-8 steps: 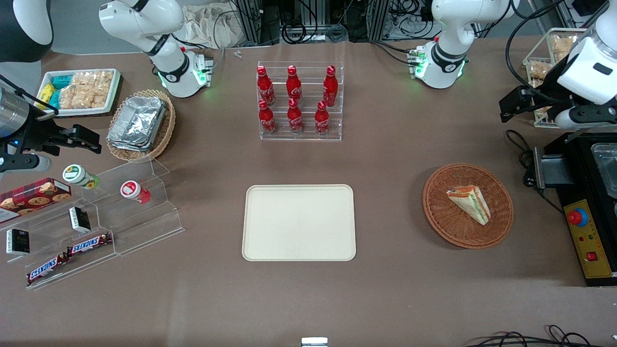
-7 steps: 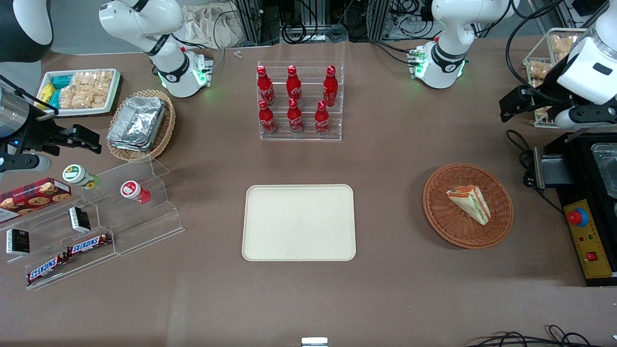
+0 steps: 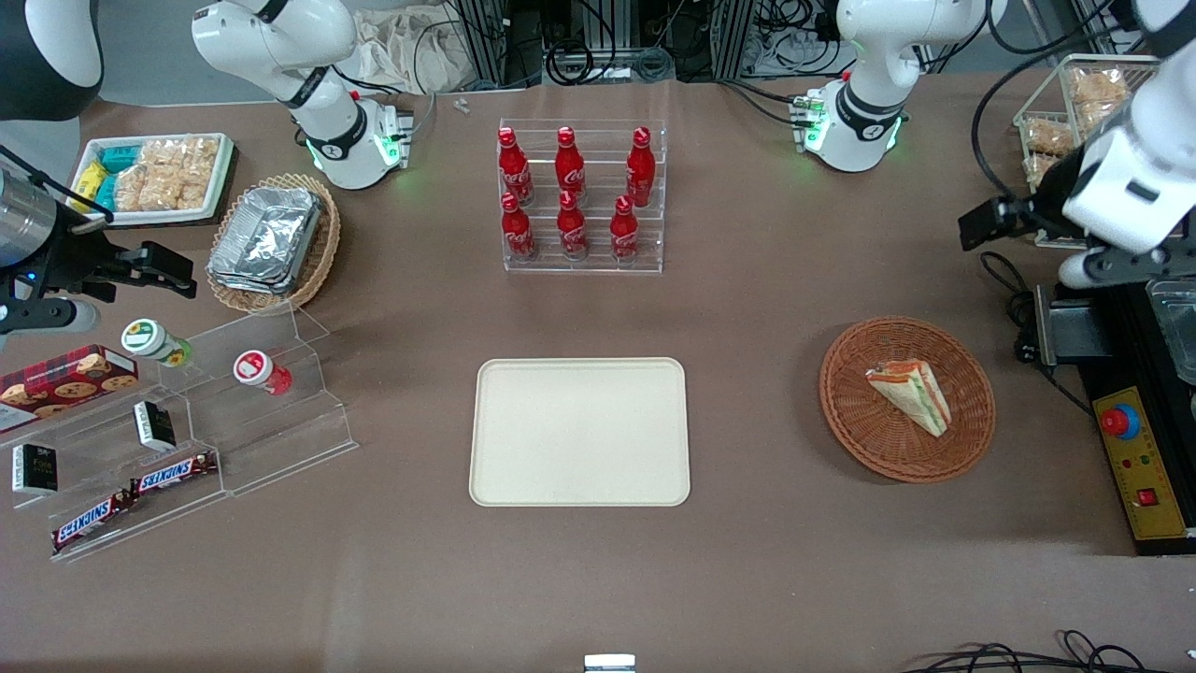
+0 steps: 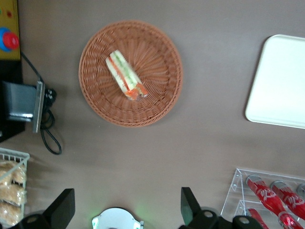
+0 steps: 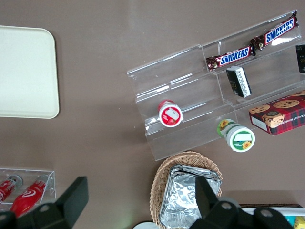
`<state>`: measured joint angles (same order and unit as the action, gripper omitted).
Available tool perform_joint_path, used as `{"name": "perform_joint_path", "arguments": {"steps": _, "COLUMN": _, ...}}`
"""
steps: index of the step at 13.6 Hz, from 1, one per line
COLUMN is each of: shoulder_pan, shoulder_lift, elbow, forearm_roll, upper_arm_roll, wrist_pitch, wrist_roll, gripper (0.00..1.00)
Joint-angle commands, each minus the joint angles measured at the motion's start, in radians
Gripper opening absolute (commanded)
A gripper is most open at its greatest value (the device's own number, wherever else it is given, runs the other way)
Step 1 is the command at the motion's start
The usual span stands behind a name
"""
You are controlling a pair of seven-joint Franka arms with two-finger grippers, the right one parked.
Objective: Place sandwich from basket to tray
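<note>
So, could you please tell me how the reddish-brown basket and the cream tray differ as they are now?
The basket is round, woven and reddish-brown; the tray is rectangular, smooth and cream. The basket holds the sandwich; the tray holds nothing. The basket lies toward the working arm's end, closer to the open tool, which hangs above the table; the tray lies mid-table. Both are shallow and rest flat on the table.

A robot lab set up like a snack shop.
White robot arms (image 3: pixel 869 84) and cables (image 3: pixel 598 47) stand by a brown counter (image 3: pixel 747 561) with cola bottles (image 3: pixel 570 196) and candy bars (image 3: pixel 173 473).
</note>
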<state>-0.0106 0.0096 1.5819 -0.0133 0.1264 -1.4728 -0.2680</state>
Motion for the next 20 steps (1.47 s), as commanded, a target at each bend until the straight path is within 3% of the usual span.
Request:
{"name": "perform_joint_path", "arguments": {"steps": 1, "shoulder_pan": -0.044, "shoulder_lift": 0.012, "elbow": 0.151, "forearm_roll": -0.002, "upper_arm_roll": -0.001, "wrist_pitch": -0.127, "wrist_roll": -0.043, "gripper": 1.0}}
{"name": "perform_joint_path", "arguments": {"steps": 5, "shoulder_pan": -0.048, "shoulder_lift": 0.045, "elbow": 0.384, "forearm_roll": 0.001, "upper_arm_roll": -0.001, "wrist_pitch": -0.445, "wrist_roll": -0.264, "gripper": 1.0}}
{"name": "perform_joint_path", "arguments": {"steps": 9, "shoulder_pan": -0.049, "shoulder_lift": 0.124, "elbow": 0.518, "forearm_roll": 0.001, "upper_arm_roll": -0.001, "wrist_pitch": -0.711, "wrist_roll": -0.393, "gripper": 1.0}}
{"name": "perform_joint_path", "arguments": {"steps": 12, "shoulder_pan": -0.049, "shoulder_lift": 0.202, "elbow": 0.564, "forearm_roll": 0.052, "upper_arm_roll": -0.001, "wrist_pitch": -0.877, "wrist_roll": -0.523, "gripper": 1.0}}
{"name": "perform_joint_path", "arguments": {"steps": 17, "shoulder_pan": -0.051, "shoulder_lift": 0.314, "elbow": 0.561, "forearm_roll": 0.157, "upper_arm_roll": -0.004, "wrist_pitch": -0.992, "wrist_roll": -0.675, "gripper": 1.0}}
{"name": "perform_joint_path", "arguments": {"steps": 18, "shoulder_pan": -0.052, "shoulder_lift": 0.322, "elbow": 0.56, "forearm_roll": 0.159, "upper_arm_roll": -0.004, "wrist_pitch": -1.008, "wrist_roll": -0.678, "gripper": 0.95}}
{"name": "perform_joint_path", "arguments": {"steps": 20, "shoulder_pan": -0.051, "shoulder_lift": 0.334, "elbow": 0.552, "forearm_roll": 0.161, "upper_arm_roll": -0.027, "wrist_pitch": -1.014, "wrist_roll": -0.68, "gripper": 0.53}}
